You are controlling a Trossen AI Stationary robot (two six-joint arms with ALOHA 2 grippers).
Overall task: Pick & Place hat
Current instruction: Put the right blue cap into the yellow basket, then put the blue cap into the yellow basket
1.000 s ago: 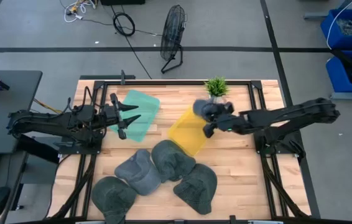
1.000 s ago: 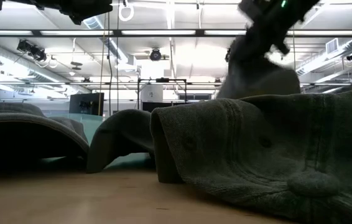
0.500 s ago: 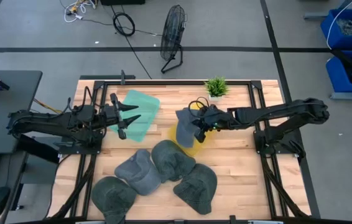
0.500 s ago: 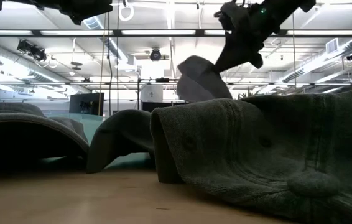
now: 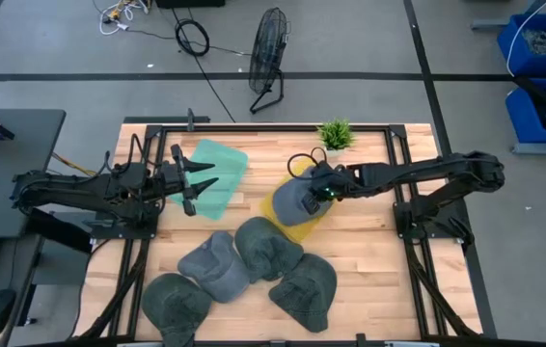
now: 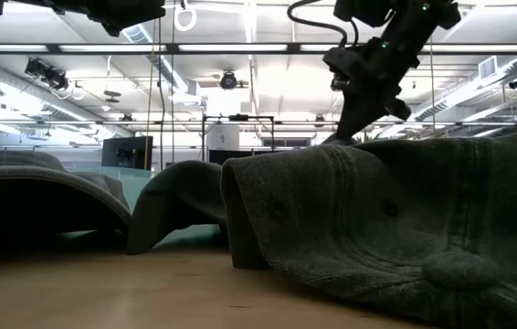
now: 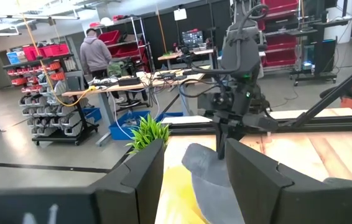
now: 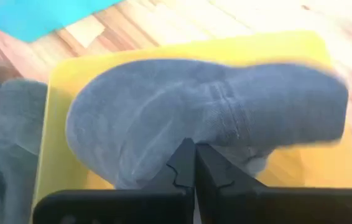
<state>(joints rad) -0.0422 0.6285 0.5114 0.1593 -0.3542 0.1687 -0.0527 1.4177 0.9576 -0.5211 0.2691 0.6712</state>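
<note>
A grey hat (image 5: 295, 198) lies crown up on the yellow sheet (image 5: 287, 220) at the table's middle; the right wrist view shows the hat (image 8: 163, 106) filling the yellow sheet (image 8: 70, 81). My right gripper (image 5: 322, 190) stands at the hat's right side, shut on it; the left wrist view shows this gripper (image 7: 222, 144) pointing down onto the hat (image 7: 204, 167). My left gripper (image 5: 196, 181) waits open above the teal sheet (image 5: 217, 164), touching nothing. In the low view a near hat hides the held hat, and only the right gripper (image 6: 348, 123) shows above it. My right gripper pinches the grey hat between its two fingers at the hat's right-hand rim (image 8: 212, 145), coming from above and pointing down. The hat rests on the yellow sheet, crown up; the shut fingers (image 8: 182, 163) hide the pinched spot itself.
Several more grey hats lie bunched on the near half of the table (image 5: 213, 265) (image 5: 268, 249) (image 5: 307, 289), one right against the yellow sheet's near edge. A small green plant (image 5: 336, 135) stands at the far edge. Bare wood (image 5: 369, 241) lies to the right.
My right gripper came down, the hat hanging below it. The hat now lies spread on the yellow sheet instead of hanging in the air. The gripper stays shut on it.
</note>
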